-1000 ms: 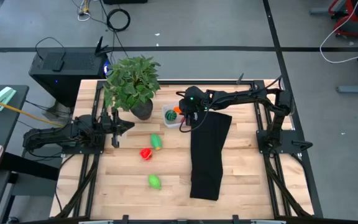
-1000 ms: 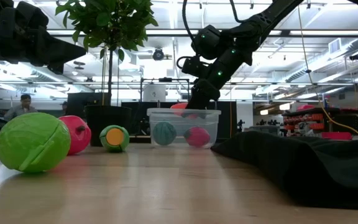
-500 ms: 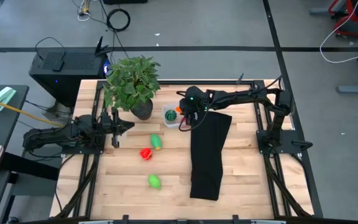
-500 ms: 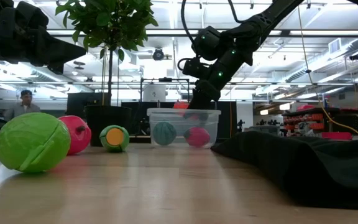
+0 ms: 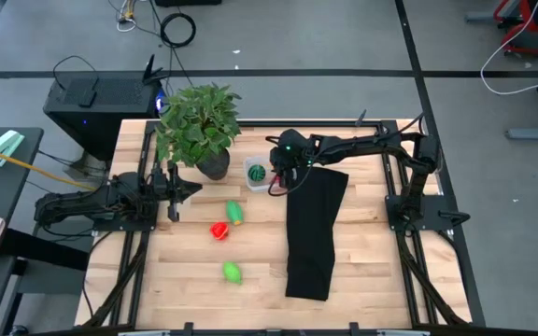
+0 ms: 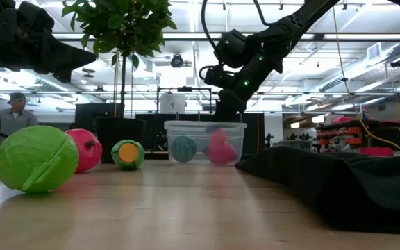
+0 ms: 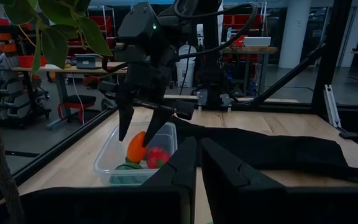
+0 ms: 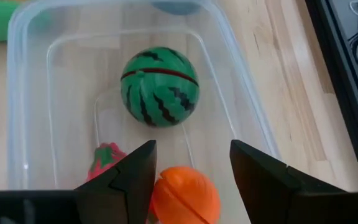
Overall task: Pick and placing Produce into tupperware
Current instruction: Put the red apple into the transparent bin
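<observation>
High view: my right gripper [image 5: 276,175] hangs over the tupperware [image 5: 250,167] beside the plant pot [image 5: 213,166], the watermelon [image 5: 258,173] showing inside; three Produce pieces are loose on the table, a green-and-orange piece [image 5: 235,213], a red one [image 5: 219,230] just beside it, and a light green one [image 5: 233,273] nearer the front edge; black cloth [image 5: 312,231] lies to the right of them. My left gripper [image 5: 187,189] waits near the plant; its fingers are shut. Low view: the tub holds the round melon and a pink-red piece [image 6: 220,148], right arm above it. Left wrist view: right fingers spread apart over the tub, orange carrot [image 7: 137,145] just under them, apparently released. Right wrist view: my fingers [image 8: 132,180] parted, nothing clamped; carrot, watermelon and red piece sit in the tub. Handling, as I judge it: hard, smooth, light plastic toys, likely to roll or squirt out, not fragile. I'd pinch each across the narrow middle, and the oval ones across the short axis. The tub is light and may slide if bumped.
</observation>
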You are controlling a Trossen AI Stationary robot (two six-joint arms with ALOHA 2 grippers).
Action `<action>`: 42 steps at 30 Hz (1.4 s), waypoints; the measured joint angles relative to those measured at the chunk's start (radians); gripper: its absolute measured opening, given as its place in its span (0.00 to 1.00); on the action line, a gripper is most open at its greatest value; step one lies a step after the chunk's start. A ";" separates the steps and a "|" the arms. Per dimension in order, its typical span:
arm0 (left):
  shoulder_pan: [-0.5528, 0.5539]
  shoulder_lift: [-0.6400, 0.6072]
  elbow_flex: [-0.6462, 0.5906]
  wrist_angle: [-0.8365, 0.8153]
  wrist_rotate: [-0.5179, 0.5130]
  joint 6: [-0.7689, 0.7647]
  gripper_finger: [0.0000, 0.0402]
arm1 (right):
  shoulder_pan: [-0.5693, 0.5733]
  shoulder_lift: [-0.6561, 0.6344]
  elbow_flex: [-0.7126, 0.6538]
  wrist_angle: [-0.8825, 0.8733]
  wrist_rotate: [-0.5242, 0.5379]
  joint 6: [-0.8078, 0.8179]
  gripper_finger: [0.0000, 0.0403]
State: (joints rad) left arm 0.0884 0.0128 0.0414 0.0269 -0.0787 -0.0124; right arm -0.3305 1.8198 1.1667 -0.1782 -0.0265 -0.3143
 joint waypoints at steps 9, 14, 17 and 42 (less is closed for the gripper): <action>0.000 0.000 0.000 0.000 0.000 0.000 0.10 | 0.000 0.000 0.016 0.043 0.000 -0.002 0.52; 0.000 0.000 0.000 0.000 0.000 0.001 0.09 | 0.006 0.000 0.068 0.044 0.000 0.002 0.52; 0.000 0.000 0.000 0.000 0.000 0.001 0.08 | 0.015 0.000 0.101 0.036 0.000 0.006 0.52; 0.000 0.000 0.000 -0.001 0.000 -0.002 0.08 | 0.558 -0.002 0.189 -0.191 0.101 0.215 0.52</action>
State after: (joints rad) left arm 0.0887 0.0128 0.0414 0.0261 -0.0785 -0.0141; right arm 0.2273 1.8179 1.3560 -0.3695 0.0747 -0.0990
